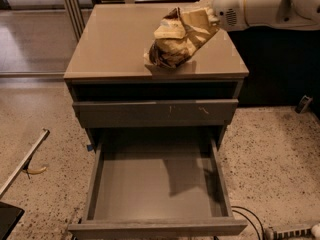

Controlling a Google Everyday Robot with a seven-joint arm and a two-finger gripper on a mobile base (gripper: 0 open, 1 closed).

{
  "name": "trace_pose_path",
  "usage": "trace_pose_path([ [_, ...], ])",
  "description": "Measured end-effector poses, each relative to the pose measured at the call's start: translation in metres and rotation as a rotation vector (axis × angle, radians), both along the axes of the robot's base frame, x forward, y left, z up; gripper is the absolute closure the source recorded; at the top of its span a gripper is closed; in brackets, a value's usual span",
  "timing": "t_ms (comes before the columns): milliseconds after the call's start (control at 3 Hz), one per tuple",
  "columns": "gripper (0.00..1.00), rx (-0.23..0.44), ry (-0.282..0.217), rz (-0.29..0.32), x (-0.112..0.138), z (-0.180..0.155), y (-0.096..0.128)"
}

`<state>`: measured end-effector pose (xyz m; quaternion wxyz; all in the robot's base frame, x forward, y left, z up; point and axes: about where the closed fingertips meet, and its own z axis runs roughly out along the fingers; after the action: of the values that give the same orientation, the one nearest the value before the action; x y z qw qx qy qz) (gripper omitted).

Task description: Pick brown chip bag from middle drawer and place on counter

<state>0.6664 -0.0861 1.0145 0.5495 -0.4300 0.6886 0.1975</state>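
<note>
The brown chip bag (176,36), crumpled, pale yellow with dark brown patches, hangs just above the counter (115,41) near its front right part. My gripper (204,18) reaches in from the upper right on a white arm and is shut on the bag's upper right end. The bag's lower end is at or just above the counter top; I cannot tell if it touches. The middle drawer (155,186) is pulled out wide below, and its grey inside holds nothing. The white bowl is hidden.
A shut grey drawer front with white scratch marks (155,113) sits above the open drawer. A metal bar (22,161) lies on the speckled floor at the left. Cables (252,219) lie at the lower right. A dark wall stands behind my arm.
</note>
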Motion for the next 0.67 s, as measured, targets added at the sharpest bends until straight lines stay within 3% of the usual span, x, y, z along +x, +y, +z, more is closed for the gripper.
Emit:
trace_pose_path([
  [667,1.00,0.061,0.052,0.067,0.048,-0.055,0.047],
])
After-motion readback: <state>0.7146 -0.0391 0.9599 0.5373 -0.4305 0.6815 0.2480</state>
